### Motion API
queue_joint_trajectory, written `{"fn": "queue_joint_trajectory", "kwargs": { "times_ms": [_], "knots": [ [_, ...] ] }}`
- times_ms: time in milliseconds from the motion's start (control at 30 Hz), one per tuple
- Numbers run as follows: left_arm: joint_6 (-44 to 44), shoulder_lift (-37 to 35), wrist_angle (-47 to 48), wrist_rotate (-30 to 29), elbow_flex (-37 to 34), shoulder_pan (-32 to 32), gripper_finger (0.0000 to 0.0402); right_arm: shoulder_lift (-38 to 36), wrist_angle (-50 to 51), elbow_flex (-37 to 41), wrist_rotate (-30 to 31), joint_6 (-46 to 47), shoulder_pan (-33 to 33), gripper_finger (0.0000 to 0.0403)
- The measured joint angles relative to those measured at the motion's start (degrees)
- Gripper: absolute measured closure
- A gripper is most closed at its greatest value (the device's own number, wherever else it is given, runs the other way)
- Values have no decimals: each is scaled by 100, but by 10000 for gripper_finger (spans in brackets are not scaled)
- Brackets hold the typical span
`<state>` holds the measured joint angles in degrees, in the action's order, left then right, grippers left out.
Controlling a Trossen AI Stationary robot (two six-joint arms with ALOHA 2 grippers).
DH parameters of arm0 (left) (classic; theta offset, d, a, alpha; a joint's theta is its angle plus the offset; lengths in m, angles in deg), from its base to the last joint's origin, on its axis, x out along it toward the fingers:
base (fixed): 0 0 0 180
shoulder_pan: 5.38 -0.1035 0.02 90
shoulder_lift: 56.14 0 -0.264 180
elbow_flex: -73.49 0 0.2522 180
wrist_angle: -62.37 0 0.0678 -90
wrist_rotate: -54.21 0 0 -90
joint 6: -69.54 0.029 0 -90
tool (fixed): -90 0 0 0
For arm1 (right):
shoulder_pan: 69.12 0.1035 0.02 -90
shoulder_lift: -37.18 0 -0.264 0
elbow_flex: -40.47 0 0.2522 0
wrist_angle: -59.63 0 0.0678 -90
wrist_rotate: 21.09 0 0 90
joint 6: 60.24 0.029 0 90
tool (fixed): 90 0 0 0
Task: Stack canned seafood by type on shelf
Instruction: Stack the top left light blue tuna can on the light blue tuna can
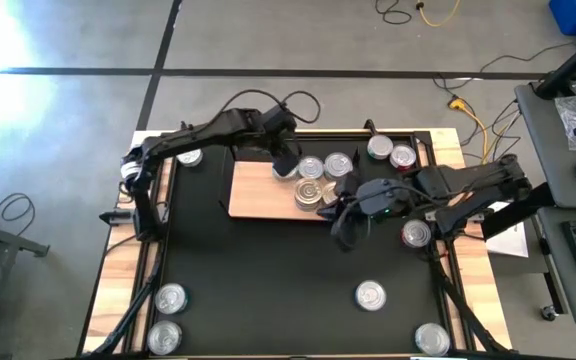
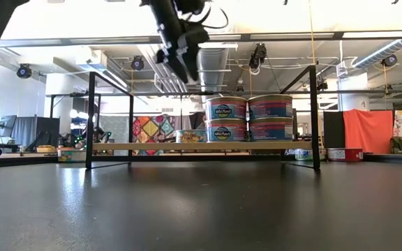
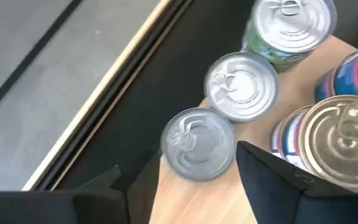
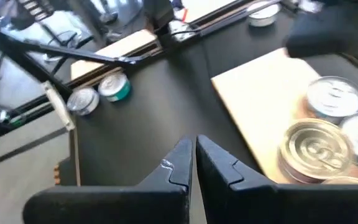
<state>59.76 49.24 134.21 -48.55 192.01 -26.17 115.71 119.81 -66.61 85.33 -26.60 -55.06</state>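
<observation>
The shelf (image 1: 258,192) is a light-wood board held above the black mat on a black frame. Several tins stand on its right part (image 1: 311,167); in the low view they form two stacks of two (image 2: 226,118) (image 2: 271,118), with a lower tin (image 2: 190,136) beside them. My left gripper (image 1: 286,165) hangs open, high above the shelf's far edge (image 2: 180,52). In its wrist view a silver-topped tin (image 3: 197,144) stands on the board below and between the fingers, untouched. My right gripper (image 1: 345,238) is shut and empty (image 4: 195,163), over the mat just near of the shelf.
Loose tins stand on the mat: two at the near left corner (image 1: 171,297), one near centre (image 1: 370,294), one near right (image 1: 432,338), one beside the right arm (image 1: 417,233), two at the far right (image 1: 380,148), one far left (image 1: 189,157). The shelf's black frame posts (image 2: 90,118) rise at its ends.
</observation>
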Motion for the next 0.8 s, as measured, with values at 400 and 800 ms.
{"fn": "queue_joint_trajectory", "kwargs": {
  "times_ms": [400,800],
  "knots": [
    [-871,-1789,289,-195,-866,152,130,71,-316,7,51,279,31,390],
    [-2290,-3287,829,-1580,-1060,-817,141,349,-979,9,16,378,235,390]
  ]
}}
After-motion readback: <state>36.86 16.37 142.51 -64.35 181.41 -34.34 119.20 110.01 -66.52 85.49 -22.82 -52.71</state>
